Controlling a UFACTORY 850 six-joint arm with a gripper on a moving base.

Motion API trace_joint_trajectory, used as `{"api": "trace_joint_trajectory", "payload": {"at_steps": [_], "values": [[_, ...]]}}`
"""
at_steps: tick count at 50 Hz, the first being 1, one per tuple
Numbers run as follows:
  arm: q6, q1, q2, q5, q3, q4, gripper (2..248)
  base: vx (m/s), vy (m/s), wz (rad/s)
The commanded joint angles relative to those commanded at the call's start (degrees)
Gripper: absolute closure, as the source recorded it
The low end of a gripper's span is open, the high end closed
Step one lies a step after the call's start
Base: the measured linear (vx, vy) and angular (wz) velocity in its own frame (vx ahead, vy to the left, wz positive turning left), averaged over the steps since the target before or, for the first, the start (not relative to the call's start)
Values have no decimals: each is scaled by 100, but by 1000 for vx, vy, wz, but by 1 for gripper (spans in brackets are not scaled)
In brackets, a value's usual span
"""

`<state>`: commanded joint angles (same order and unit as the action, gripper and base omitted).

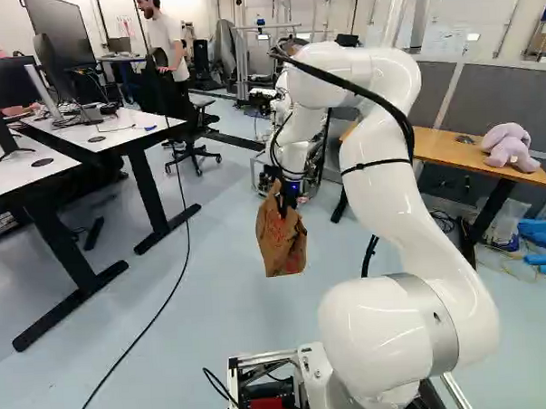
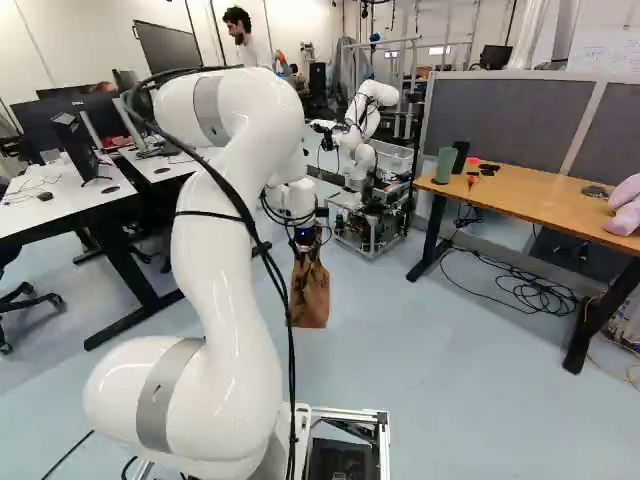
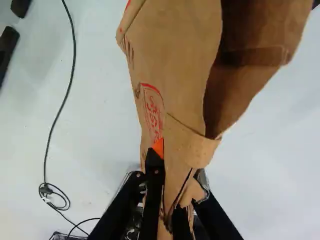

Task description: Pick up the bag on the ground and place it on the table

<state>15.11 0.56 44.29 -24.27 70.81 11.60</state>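
"Pale floor [image 2: 380, 370] lies below our hand [image 3: 178, 167]. Which step are we on?"

"The carry, we judge: we're pinching the paper bag [image 1: 281, 240] near its top; it hangs beneath the hand."

"Next?"

"We'd lift clear, then swing right towards the wooden counter [image 2: 520, 197]."

Bright, diffuse light puts soft glare on the white arm [image 1: 392, 199].
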Motion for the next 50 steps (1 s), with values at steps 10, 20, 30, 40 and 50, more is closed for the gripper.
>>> {"api": "trace_joint_trajectory", "payload": {"at_steps": [10, 20, 30, 40, 50], "values": [[0, 16, -191, -82, -79, 43, 229, 0, 0, 0], [0, 17, -377, -95, -149, 48, 229, 0, 0, 0], [0, 17, -557, -95, -206, 48, 229, 0, 0, 0], [0, 17, -730, -157, -250, 48, 229, 0, 0, 0], [0, 16, -896, -277, -283, 48, 229, 0, 0, 0]]}}
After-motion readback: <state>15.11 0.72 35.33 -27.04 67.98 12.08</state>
